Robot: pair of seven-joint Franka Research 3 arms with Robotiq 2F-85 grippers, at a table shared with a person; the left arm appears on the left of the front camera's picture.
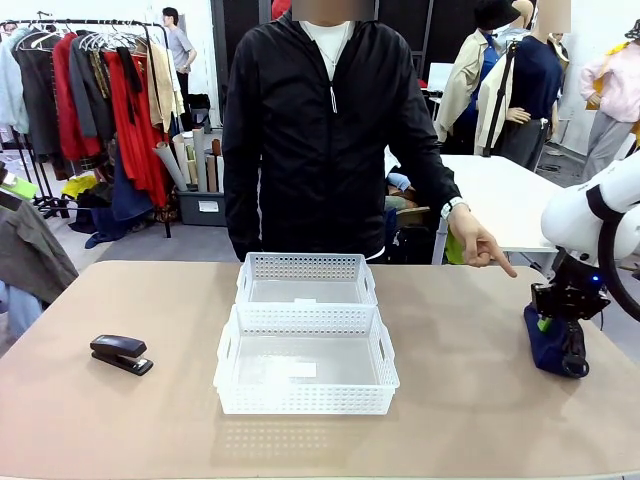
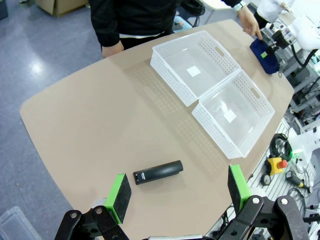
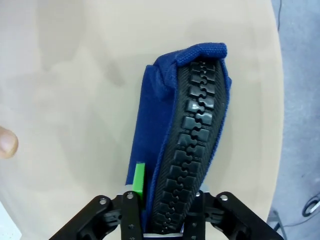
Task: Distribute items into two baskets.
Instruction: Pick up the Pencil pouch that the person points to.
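Tabletop (image 1: 100,430): a tan, rounded surface is seen running from the robot's side across to the person.
Left gripper (image 2: 178,192): it is held high above the table's left side, jaws spread wide, green pads well apart and nothing between them.
Stapler (image 1: 121,353): the small black stapler is spotted lying flat on the table's left side, well apart from both baskets.
Near basket (image 1: 305,398): the larger white lattice basket is placed at the table's middle, with a white label seen on its floor; its far long side is pressed against its twin.
Navy pouch (image 1: 555,345): it is found on the table's right side, stood on edge with the black zipper facing up, well apart from the baskets.
Right gripper (image 1: 552,322): it is planted over one end of the navy pouch. One green pad is pressed flat against the blue fabric, while the other is hidden behind the zipper, so the pouch appears to be pinched.
Far basket (image 1: 305,266): the slightly smaller twin is lined up just behind the near basket.
Person's hand (image 1: 478,243): an index finger is pointed down at the navy pouch, held clear of it.
Person: a black jacket is seen at the far edge, behind the baskets.
Background: a loaded clothes rack is seen far left and a white table far right.
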